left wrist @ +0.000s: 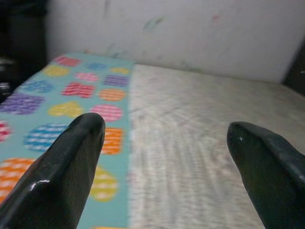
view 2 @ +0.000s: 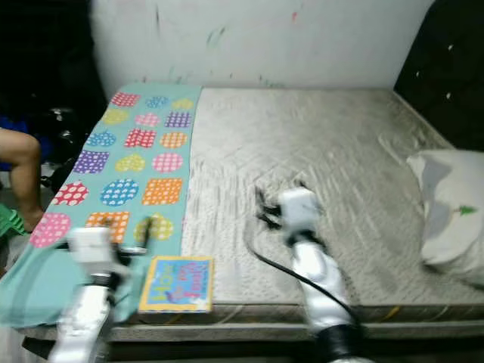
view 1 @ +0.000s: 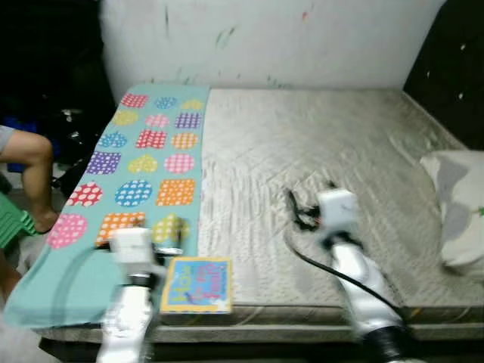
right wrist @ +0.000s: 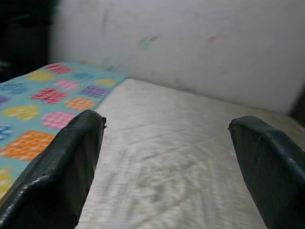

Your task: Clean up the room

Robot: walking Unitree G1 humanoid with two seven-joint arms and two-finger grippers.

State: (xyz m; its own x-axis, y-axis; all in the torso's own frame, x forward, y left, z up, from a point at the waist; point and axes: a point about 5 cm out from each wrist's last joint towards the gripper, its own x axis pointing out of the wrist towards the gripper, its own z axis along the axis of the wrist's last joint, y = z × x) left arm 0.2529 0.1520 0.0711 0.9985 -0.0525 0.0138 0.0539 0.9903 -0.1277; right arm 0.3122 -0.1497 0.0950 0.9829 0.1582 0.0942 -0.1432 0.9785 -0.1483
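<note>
Hovering over the quilted mattress (view 1: 302,151), both end effectors, left (left wrist: 164,138) and right (right wrist: 167,138), are spread empty.

Your two head views look forward and down from the side of the bed (view 1: 318,166), taking in the whole mattress up to the white wall (view 1: 287,38). Each wrist view sits well above the surface, facing that wall between its own fingers (left wrist: 62,176). All four share the patterned blanket (view 1: 144,174).
</note>
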